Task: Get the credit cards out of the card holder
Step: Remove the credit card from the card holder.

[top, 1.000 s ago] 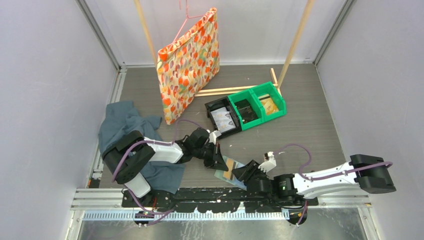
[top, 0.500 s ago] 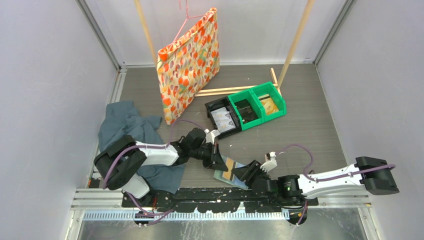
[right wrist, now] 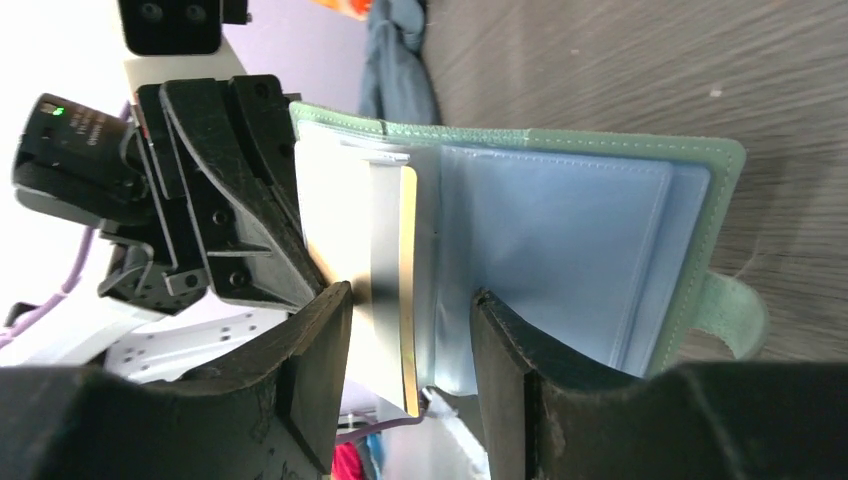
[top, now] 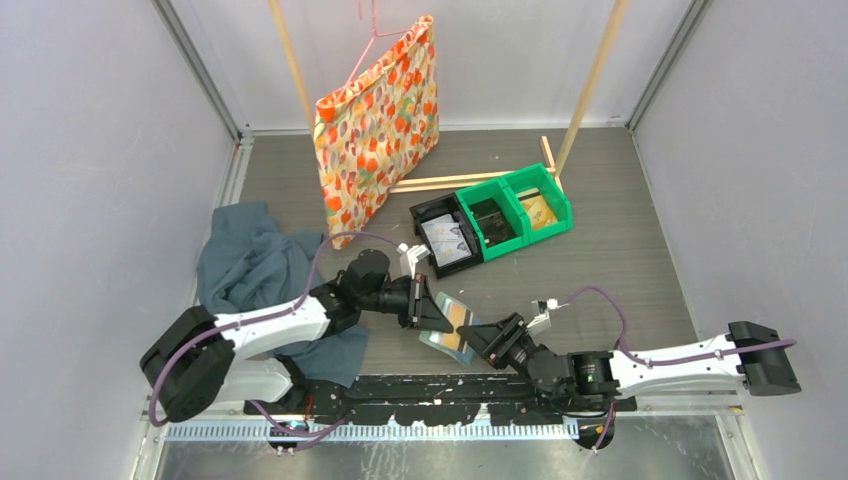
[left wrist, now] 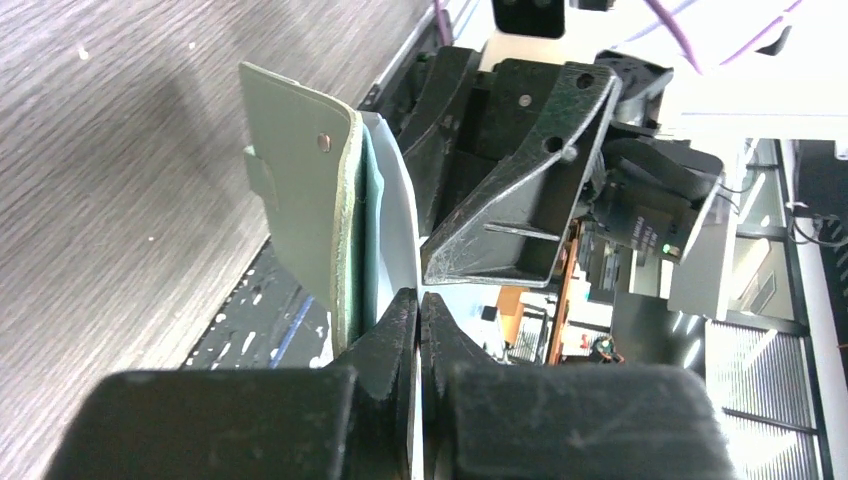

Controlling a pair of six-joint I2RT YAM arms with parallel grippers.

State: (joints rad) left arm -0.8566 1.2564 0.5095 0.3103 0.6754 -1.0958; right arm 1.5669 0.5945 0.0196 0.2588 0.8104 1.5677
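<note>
I am clamping my left pincer [left wrist: 420,305] tight on the card holder [top: 447,330], propping it open by the table's [top: 600,260] near edge. My right pincer [right wrist: 410,300] is straddling a card [right wrist: 405,250], jaws apart, not gripping. The card is sitting in its sleeve, so I am judging the pulling as yet to do.

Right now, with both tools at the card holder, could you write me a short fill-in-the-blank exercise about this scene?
1. The card holder is ___, showing its pale blue inner panels.
2. The left tool is ___ on an edge of the card holder.
3. The fingers of the right tool stand ___, one on each side of a card.
4. The colour of the two right-hand bins is ___.

Missing words: open; shut; apart; green
</note>
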